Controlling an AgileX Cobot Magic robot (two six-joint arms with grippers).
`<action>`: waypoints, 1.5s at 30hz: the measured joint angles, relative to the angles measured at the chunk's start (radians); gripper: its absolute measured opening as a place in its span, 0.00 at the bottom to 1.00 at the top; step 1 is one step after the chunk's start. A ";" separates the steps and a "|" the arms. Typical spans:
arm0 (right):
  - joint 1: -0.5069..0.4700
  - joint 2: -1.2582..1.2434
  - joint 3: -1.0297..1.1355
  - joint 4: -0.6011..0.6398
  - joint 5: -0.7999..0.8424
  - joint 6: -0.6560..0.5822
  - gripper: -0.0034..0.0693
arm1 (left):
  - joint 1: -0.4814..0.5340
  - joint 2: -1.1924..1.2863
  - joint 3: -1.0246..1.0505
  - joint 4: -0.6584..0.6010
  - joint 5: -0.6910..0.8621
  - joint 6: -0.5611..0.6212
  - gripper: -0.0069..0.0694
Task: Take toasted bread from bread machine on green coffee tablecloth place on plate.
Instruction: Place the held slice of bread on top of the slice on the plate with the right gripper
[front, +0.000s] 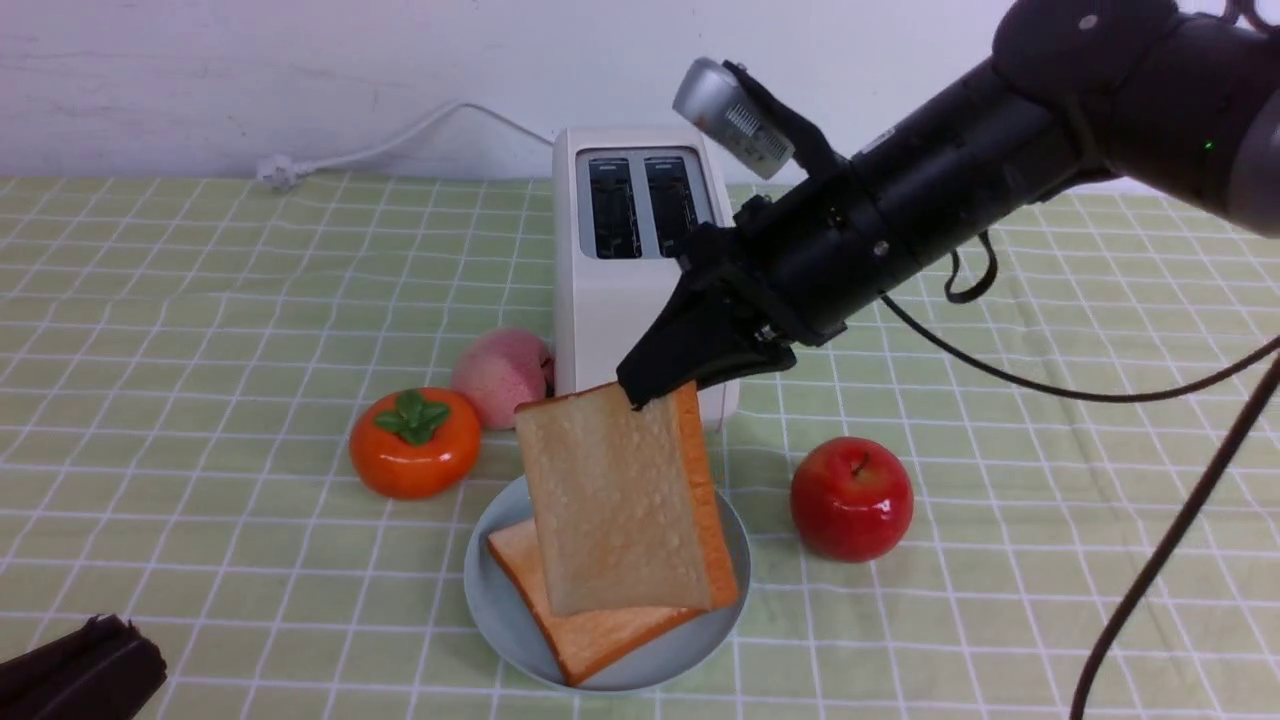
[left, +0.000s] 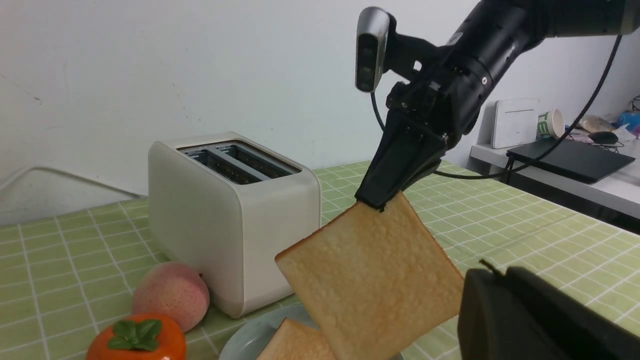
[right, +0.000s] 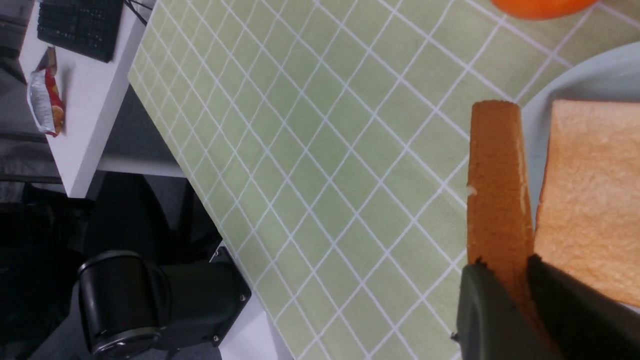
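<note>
Toast, pale golden and pitted, orange-brown crust, hangs from right tool.

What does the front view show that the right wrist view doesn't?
Front only: the white toaster with both slots empty, the red apple and the peach. Right wrist only: a side desk with a black keyboard and a snack packet. Both: the right claw shut on the toast slice, the second slice lying on the plate, the green tablecloth.
</note>
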 joint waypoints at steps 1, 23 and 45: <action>0.000 0.017 0.000 0.008 0.000 0.000 0.17 | 0.000 0.000 0.000 0.000 0.000 0.000 0.12; 0.000 0.174 0.000 0.171 -0.086 -0.081 0.17 | 0.000 0.000 0.066 0.306 0.198 -0.152 0.12; -0.025 0.181 -0.023 -0.222 -0.158 0.100 0.71 | 0.000 0.000 0.065 0.313 0.158 -0.177 0.12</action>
